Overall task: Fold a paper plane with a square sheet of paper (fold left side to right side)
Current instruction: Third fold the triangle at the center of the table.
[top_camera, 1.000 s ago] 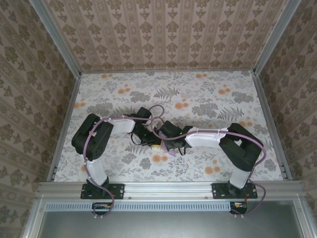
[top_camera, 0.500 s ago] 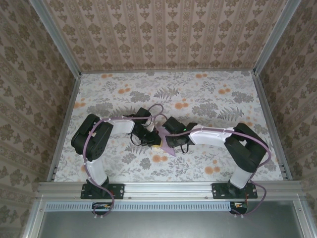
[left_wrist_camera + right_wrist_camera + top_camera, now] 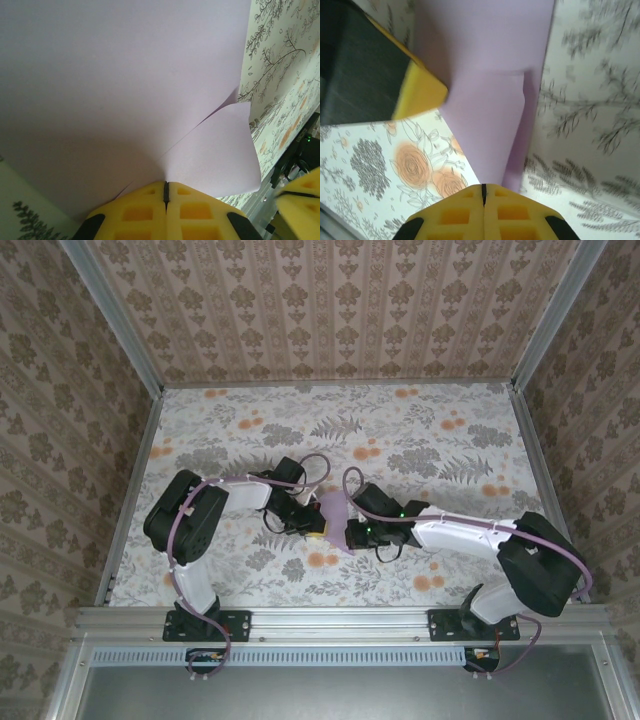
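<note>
Paper plane [image 3: 335, 512] lies on the table under left hand's fingers, right hand [image 3: 483, 189] shut and empty just clear of it (left-to-right fold, seemingly); next: lay left side onto right, crease.

The paper plane [image 3: 125, 75] was smooth, matt lilac paper; the yellow gripper pads [image 3: 455, 217] looked like matt moulded plastic; the frame rail [image 3: 340, 620] was dull brushed metal.
</note>
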{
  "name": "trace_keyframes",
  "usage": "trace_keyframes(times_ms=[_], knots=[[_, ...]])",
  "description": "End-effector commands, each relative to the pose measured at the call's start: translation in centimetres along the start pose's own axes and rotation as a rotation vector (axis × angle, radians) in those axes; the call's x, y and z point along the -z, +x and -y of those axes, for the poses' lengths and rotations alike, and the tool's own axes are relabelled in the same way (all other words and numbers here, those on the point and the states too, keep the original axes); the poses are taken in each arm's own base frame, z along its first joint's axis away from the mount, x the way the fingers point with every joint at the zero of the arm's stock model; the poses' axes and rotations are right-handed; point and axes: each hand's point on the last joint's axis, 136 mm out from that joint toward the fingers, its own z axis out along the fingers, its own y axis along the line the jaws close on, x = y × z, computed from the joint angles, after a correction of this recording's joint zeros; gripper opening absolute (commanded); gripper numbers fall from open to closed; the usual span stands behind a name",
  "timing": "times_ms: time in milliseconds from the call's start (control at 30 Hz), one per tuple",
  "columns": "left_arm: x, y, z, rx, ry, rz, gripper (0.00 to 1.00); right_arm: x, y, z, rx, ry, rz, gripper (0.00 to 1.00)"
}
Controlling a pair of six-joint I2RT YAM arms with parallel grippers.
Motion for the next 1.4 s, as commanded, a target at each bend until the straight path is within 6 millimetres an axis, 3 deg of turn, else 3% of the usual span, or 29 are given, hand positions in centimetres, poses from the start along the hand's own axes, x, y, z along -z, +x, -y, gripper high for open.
trace_keyframes(times_ms=[0, 267, 467, 900, 1367], knots=[[-0.7, 1.7, -3.0, 0.072, -0.109, -0.04, 0.04, -1.1, -0.1, -1.9, -0.132, -0.094, -0.002, 0.01], [-0.6, 1.5, -2.7, 0.063, -0.108, -0.04, 0.04, -2.8, -0.9, -2.4, -0.157, -0.085, 0.004, 0.0], [-0.6, 1.5, -2.7, 0.063, -0.108, -0.041, 0.04, -3.4, -0.4, -1.5, -0.172, -0.037, -0.019, 0.0], [-0.6, 1.7, -2.7, 0.062, -0.112, -0.05, 0.04, -4.0, 2.3, 1.3, -0.232, 0.08, -0.115, 0.0], [-0.6, 1.6, -3.4, 0.058, -0.149, -0.044, 0.04, -2.7, 4.6, 2.6, -0.243, 0.139, -0.177, 0.0]])
